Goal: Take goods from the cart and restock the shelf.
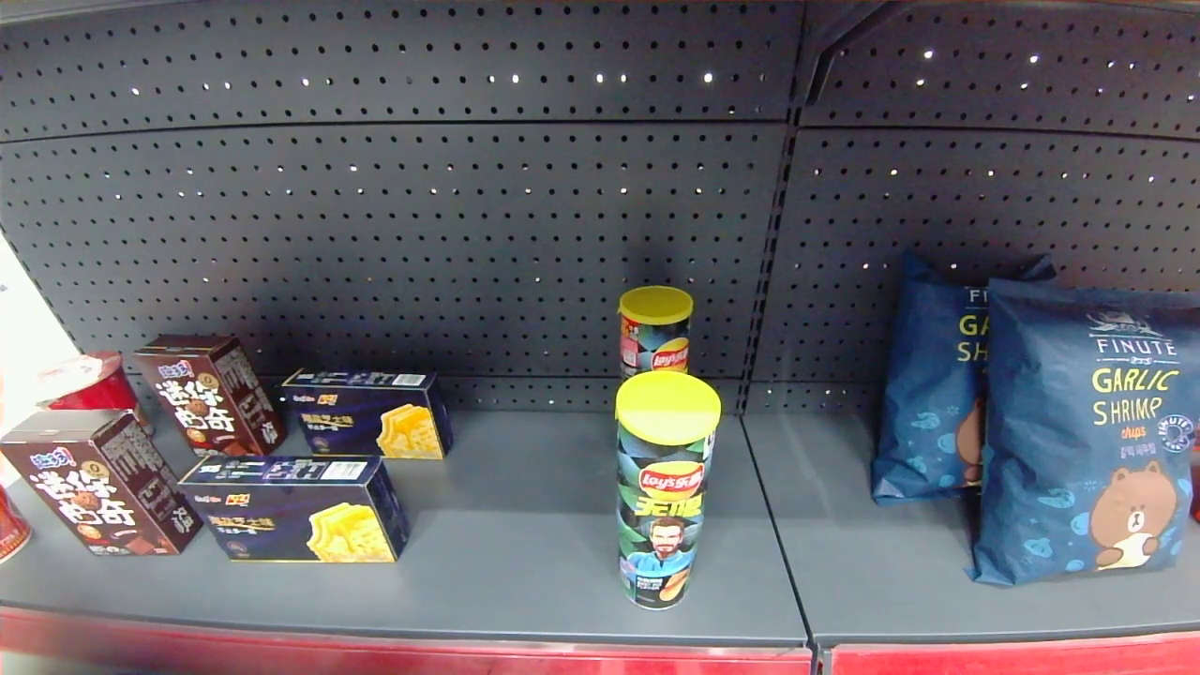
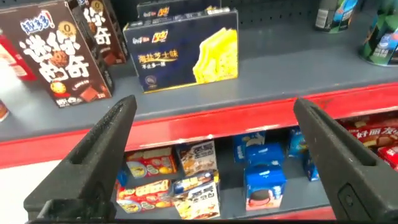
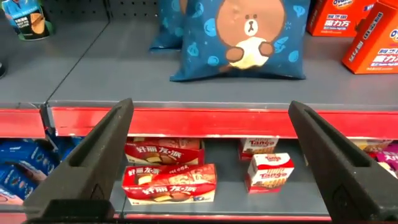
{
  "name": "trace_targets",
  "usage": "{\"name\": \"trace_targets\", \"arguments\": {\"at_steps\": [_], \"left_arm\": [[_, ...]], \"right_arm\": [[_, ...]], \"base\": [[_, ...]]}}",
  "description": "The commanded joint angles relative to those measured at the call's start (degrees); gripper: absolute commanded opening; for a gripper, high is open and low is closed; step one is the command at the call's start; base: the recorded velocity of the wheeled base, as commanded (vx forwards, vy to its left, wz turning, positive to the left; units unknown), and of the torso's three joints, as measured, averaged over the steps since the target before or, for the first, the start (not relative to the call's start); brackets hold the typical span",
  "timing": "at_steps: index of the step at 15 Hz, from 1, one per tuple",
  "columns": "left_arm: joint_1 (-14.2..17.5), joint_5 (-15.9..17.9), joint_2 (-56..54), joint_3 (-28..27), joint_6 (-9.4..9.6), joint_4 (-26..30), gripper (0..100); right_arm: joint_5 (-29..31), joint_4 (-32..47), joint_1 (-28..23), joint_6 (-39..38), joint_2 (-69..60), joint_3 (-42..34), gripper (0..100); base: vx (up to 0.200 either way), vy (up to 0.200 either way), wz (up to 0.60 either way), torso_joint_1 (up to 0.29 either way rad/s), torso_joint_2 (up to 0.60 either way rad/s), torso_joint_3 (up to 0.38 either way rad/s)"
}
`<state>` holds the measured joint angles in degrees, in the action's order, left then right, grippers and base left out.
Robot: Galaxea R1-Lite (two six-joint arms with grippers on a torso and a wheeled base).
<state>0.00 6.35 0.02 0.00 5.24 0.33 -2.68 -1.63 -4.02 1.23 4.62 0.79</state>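
- Facing a grey shelf (image 1: 525,553) with a red front edge (image 1: 403,652) and a perforated back panel (image 1: 422,234).
- Dead centre: front chip can (image 1: 666,487), upright, yellow lid on, close to the front edge.
- Right behind it, rear chip can (image 1: 655,330), also upright and yellow-lidded, back by the panel.
- Swinging left: front navy box (image 1: 300,508) lying on its long side near the edge, rear navy box (image 1: 370,412) behind it, a gap between the two.
- Further left: front brown box (image 1: 98,492) and rear brown box (image 1: 211,394), both standing on end and angled to the shelf edge.
- At the far left, a red tub (image 1: 89,380) behind the brown boxes.
- Over on the right: front blue bag (image 1: 1087,431) with the bear on it, propped up and overlapping the rear blue bag (image 1: 933,375).
- Orange boxes (image 3: 373,31) just beside the front blue bag.
- Left gripper (image 2: 211,162): spread wide, nothing held, out in front of the red edge, on the side of the navy and brown boxes.
- Right gripper (image 3: 211,162): spread wide too, nothing held, out in front of the red edge, facing the bear bag.
- Below it all, a lower shelf (image 3: 227,180) carrying red packs (image 3: 168,177) and blue packs (image 2: 264,183).
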Motion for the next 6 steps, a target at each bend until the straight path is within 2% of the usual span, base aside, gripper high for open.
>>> {"name": "trace_targets", "arguments": {"at_steps": [1,6], "left_arm": [[0.00,-0.11,-0.02,0.00,-0.06,-0.07,100],[0.00,-0.11,-0.02,0.00,-0.06,-0.07,100]], "right_arm": [[-0.04,-0.12,-0.02,0.09,0.30,0.00,100],[-0.04,0.14,-0.11,-0.09,0.30,0.09,100]], "base": [[0.000,0.000,0.00,0.000,0.00,0.000],[0.000,0.000,0.00,0.000,0.00,0.000]]}}
